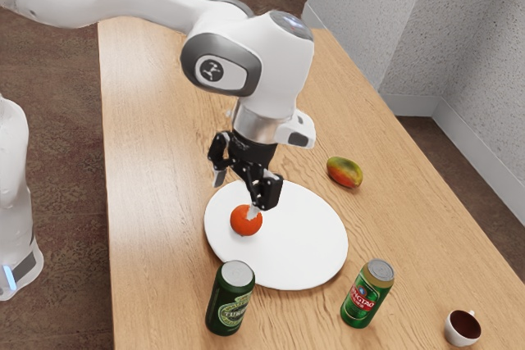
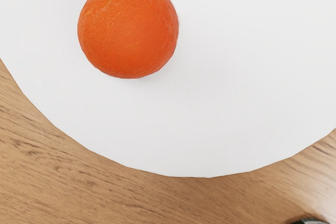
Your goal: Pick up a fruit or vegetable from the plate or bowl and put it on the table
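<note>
Currently, the orange (image 1: 244,221) is carried by the white plate (image 1: 299,243), near the rim on the exterior view's left. Above that part of the plate, the black gripper (image 1: 236,195) is pointed downward, its two fingers spread well apart. One fingertip (image 1: 253,212) is seen across the upper edge of the orange; whether the fruit is touched by it cannot be told. In the wrist view, the whole upper surface of the orange is shown, with the plate's curved rim and the wooden table (image 1: 152,202) beyond it.

Between the plate's rim and the table's long edge on the exterior view's right, a red-and-green mango (image 1: 344,172) is laid on the wood. Toward the exterior view's lower edge, a dark green can (image 1: 230,299) and a green-and-red can (image 1: 367,294) are stood upright, each near the plate's rim. Near that same long edge of the table, a white cup (image 1: 462,334) is placed.
</note>
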`<act>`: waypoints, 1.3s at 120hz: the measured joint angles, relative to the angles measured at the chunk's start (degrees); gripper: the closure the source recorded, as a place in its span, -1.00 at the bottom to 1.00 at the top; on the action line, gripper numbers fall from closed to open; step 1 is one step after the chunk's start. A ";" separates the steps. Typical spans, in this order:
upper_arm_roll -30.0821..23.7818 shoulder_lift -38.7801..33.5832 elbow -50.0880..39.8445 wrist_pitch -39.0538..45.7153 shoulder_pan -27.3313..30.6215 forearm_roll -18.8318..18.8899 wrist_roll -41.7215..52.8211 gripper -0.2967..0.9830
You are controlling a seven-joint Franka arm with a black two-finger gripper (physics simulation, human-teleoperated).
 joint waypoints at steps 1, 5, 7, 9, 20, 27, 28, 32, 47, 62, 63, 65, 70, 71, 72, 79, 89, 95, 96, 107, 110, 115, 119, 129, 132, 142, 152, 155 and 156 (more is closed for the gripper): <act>0.00 0.50 0.05 0.38 -0.02 0.25 -0.08 -0.54; 0.01 2.85 0.98 1.72 -0.14 1.34 -0.37 -0.54; 0.02 4.18 1.78 2.27 -0.25 1.98 -0.49 -0.54; 0.04 5.32 2.46 2.78 -0.35 2.63 -0.59 -0.54; 1.19 7.95 4.21 4.92 -0.58 5.27 -0.60 -0.54; 2.72 8.78 4.74 5.84 -1.11 6.34 -0.36 -0.54; 3.03 8.95 4.83 5.95 -1.24 6.47 -0.32 -0.54; 4.22 9.90 5.49 6.35 -1.61 6.88 -0.05 -0.54; 7.11 11.38 6.32 7.40 -2.44 8.22 1.23 -0.54; 8.02 11.46 4.81 8.25 -2.80 8.99 2.28 -0.54; 8.04 11.44 4.62 8.31 -2.82 9.01 2.34 -0.54; 8.06 11.41 4.19 8.43 -2.87 9.06 2.45 -0.54; 8.10 11.32 2.84 8.86 -2.92 9.14 2.73 -0.54; 8.10 11.27 2.51 8.98 -2.92 9.16 2.78 -0.54; 8.10 11.23 2.22 9.10 -2.92 9.17 2.83 -0.54; 8.12 10.99 0.27 9.88 -2.93 9.23 3.14 -0.54; 8.12 10.81 -1.35 10.80 -2.93 9.28 3.50 -0.54; 8.12 10.53 -2.14 11.32 -2.91 9.29 3.68 -0.54; 8.12 10.49 -2.24 11.40 -2.92 9.29 3.71 -0.54; 8.12 9.17 -3.71 12.26 -2.91 9.17 4.00 -0.54; 8.12 8.80 -4.07 12.48 -2.94 9.12 4.07 -0.54; 8.12 8.47 -4.50 12.79 -2.98 9.05 4.18 -0.54; 8.12 8.33 -5.01 13.11 -2.99 8.97 4.27 -0.54; 8.12 8.15 -5.82 13.88 -3.52 8.56 4.46 -0.54; 8.12 8.04 -5.99 14.06 -3.74 8.40 4.50 -0.54; 8.12 7.28 -6.91 14.63 -4.20 7.95 4.61 -0.54; 8.12 7.09 -7.82 15.14 -4.37 7.69 4.69 -0.54; 8.12 7.07 -8.09 15.32 -4.38 7.64 4.72 -0.54; 8.12 7.06 -8.18 15.37 -4.38 7.62 4.72 -0.54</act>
